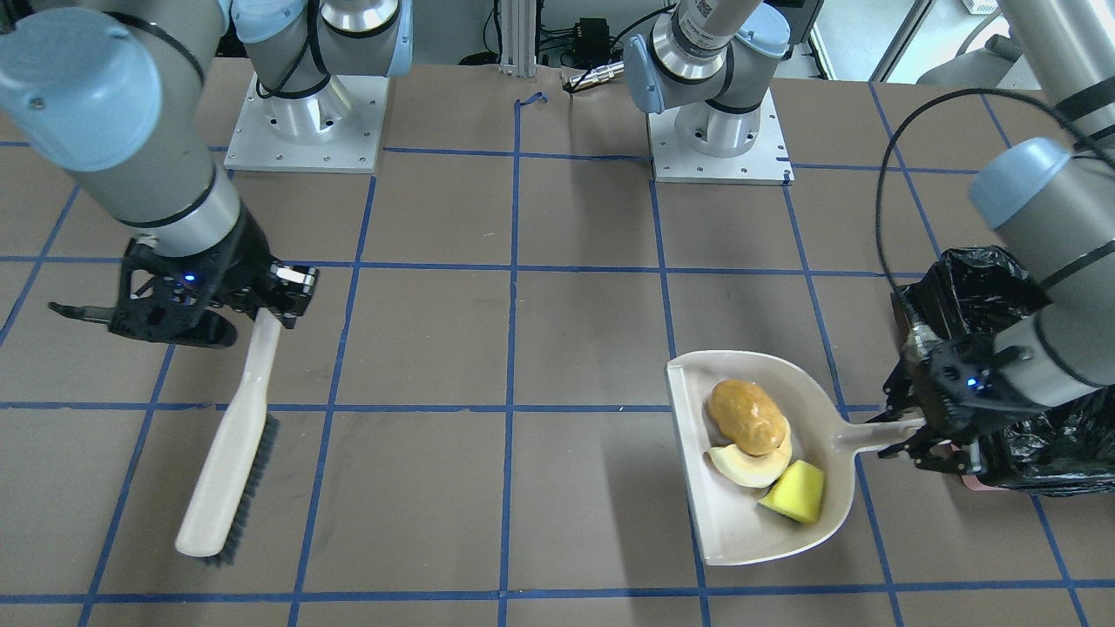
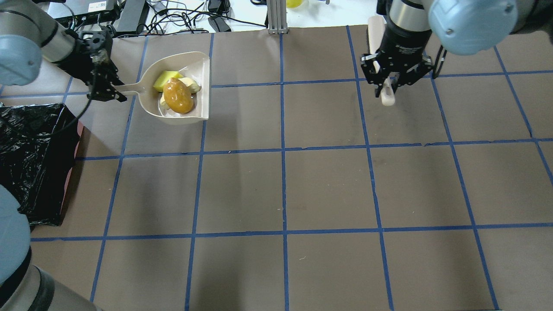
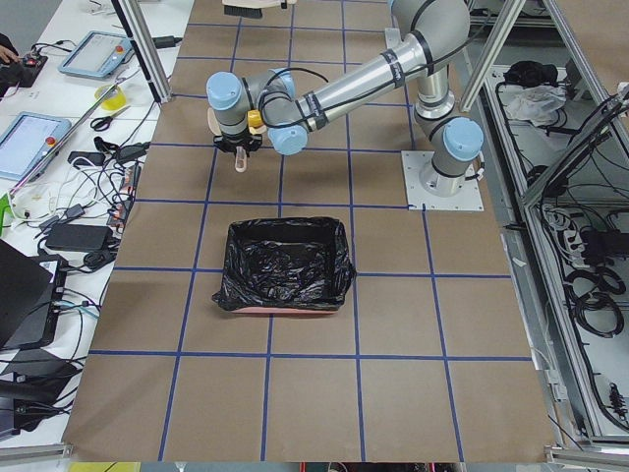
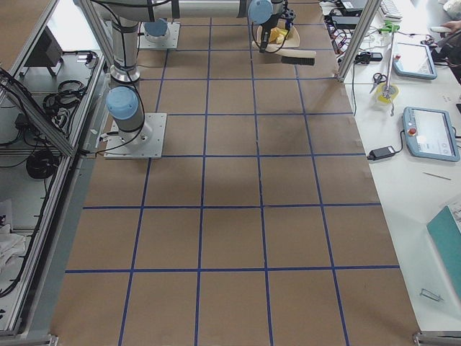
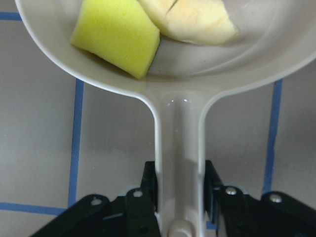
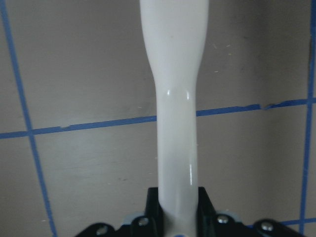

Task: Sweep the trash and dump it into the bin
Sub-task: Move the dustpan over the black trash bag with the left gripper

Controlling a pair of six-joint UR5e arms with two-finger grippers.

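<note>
A beige dustpan (image 1: 740, 522) hangs above the table and holds all three pieces of trash: a golden-brown lump (image 1: 745, 416), a pale cream slice (image 1: 747, 464) and a yellow wedge (image 1: 797, 492). My left gripper (image 1: 915, 431) is shut on the dustpan handle (image 5: 178, 148). The bin (image 1: 984, 279), lined with a black bag, stands right behind that gripper, partly hidden by the arm; it also shows in the overhead view (image 2: 30, 160). My right gripper (image 1: 274, 305) is shut on the handle of a beige brush (image 1: 231, 453), whose bristles hang above the table.
Brown paper with a blue tape grid covers the table (image 1: 523, 348). The two arm bases (image 1: 305, 113) stand at the robot's side. Cables and devices (image 2: 181, 17) lie beyond the far table edge.
</note>
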